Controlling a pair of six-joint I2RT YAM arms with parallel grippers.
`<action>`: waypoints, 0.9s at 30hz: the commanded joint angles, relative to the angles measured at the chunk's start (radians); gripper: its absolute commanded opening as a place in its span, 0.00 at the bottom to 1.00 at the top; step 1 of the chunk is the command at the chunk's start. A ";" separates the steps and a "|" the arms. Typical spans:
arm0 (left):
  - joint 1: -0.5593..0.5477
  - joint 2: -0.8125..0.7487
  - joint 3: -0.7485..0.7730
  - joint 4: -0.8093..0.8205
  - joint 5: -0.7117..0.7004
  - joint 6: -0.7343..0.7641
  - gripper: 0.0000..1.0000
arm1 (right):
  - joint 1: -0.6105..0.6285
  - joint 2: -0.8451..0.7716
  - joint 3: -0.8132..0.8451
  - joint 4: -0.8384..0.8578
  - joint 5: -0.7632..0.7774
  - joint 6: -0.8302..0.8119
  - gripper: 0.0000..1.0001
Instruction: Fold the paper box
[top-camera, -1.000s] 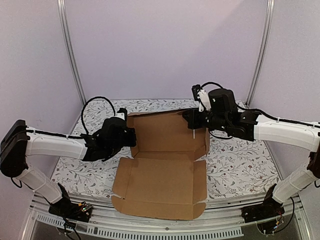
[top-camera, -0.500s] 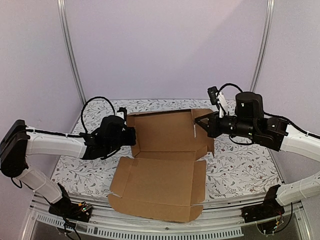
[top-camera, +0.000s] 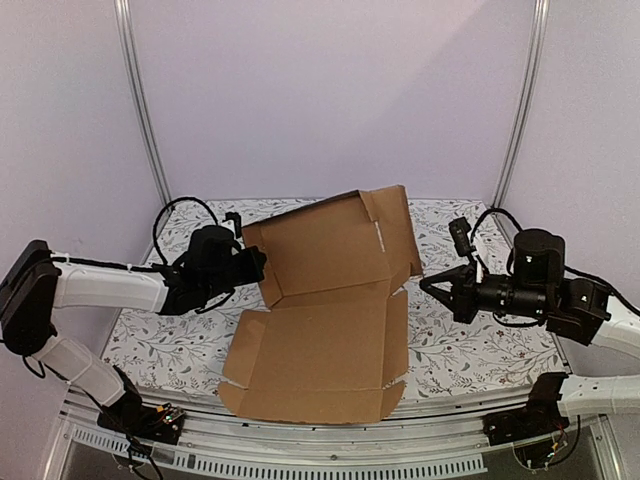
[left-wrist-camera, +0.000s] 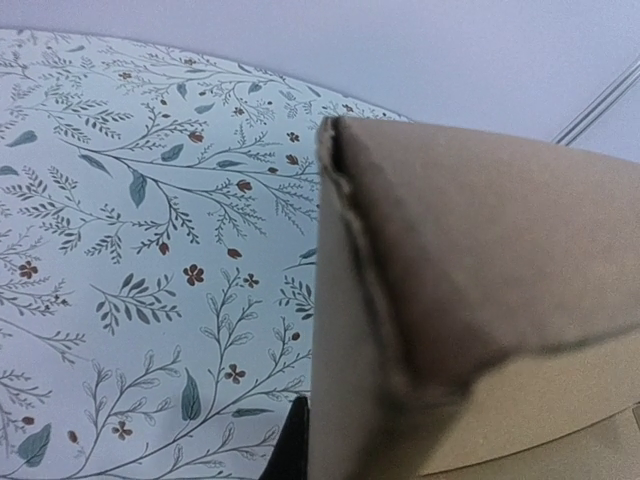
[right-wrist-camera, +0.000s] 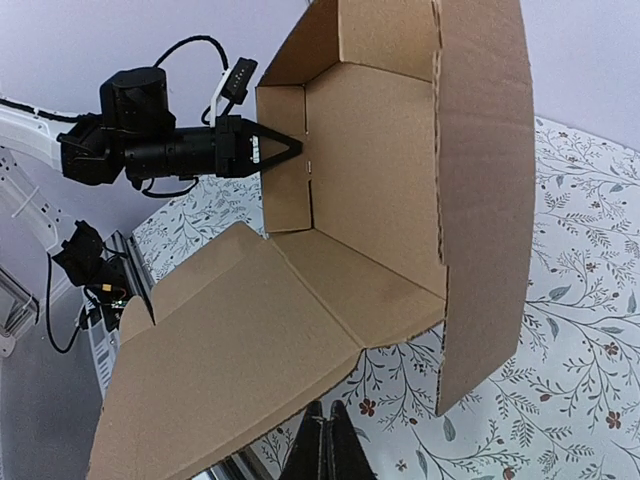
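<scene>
The left gripper (top-camera: 259, 265) has its jaws together in a point. The tip rests against the inner face of the left side flap (right-wrist-camera: 285, 160) of the paper box (top-camera: 320, 335). From these views I cannot tell whether it pinches the cardboard or only presses on it. The right gripper (top-camera: 430, 285) is also closed and holds nothing. It hovers high over the right part of the table (top-camera: 480, 345), pointing left, with a strip of bare cloth between it and the box.

For the right arm the box lies straight ahead to its left, and the upright right flap (right-wrist-camera: 480, 190) is the nearest part. The left arm is the one in contact. The sheet's long axis runs from the table's near edge toward the far edge. Its front panel lies flat and overhangs the near edge, and its back panel is raised along a left-to-right crease.

There is one box and there are two grippers.
</scene>
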 joint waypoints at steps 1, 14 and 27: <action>0.027 -0.037 -0.041 0.089 0.094 -0.092 0.00 | 0.007 -0.100 -0.096 0.063 0.016 0.014 0.00; 0.033 -0.077 -0.078 0.158 0.208 -0.194 0.00 | 0.021 -0.064 -0.212 0.511 0.057 0.193 0.00; 0.034 -0.094 -0.090 0.178 0.229 -0.209 0.00 | 0.086 0.162 -0.123 0.785 0.081 0.226 0.00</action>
